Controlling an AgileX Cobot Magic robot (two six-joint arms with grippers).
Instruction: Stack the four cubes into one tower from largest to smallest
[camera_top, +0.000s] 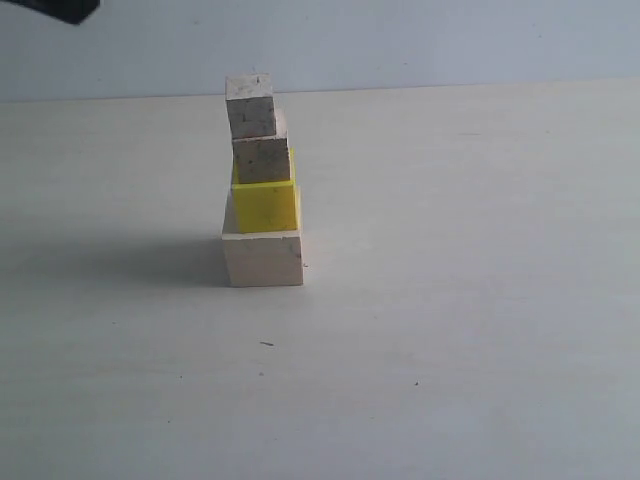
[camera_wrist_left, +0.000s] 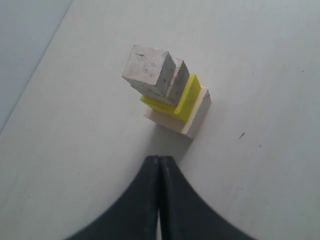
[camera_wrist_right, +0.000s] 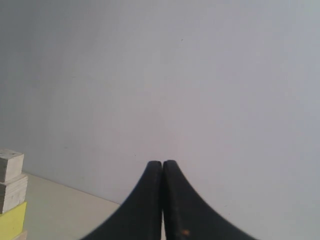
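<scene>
From my station, the left gripper (camera_wrist_left: 159, 160) is closed with nothing in it, its two black, smoothly curved fingers pressed flat together along a thin seam. The tower (camera_top: 262, 190) stands ahead of those tips and apart from them, with a strip of bare table (camera_top: 480, 300) between. At its base is the large pale cube (camera_top: 263, 260), of matte, light-grained wood with crisp square edges. The yellow cube (camera_top: 266, 207) rests on it, smooth and bright, set off-centre so that a ledge of pale wood shows along one side. Above it the lower small cube (camera_top: 262, 160) is rough and speckled beige-grey. The top small cube (camera_top: 250, 105), of the same speckled stuff, is shifted sideways and overhangs one edge of the cube beneath. The table is pale and matte with a few dark flecks, and a soft shadow falls beside the base. Open surface shows on every side of the column. The table's far edge meets a plain, pale wall (camera_top: 400, 40) behind it. The right gripper (camera_wrist_right: 162, 163) is also closed and empty, with its black fingers touching and facing that wall. The tower's upper cubes show only at the rim of its camera's picture, well apart from its tips.
</scene>
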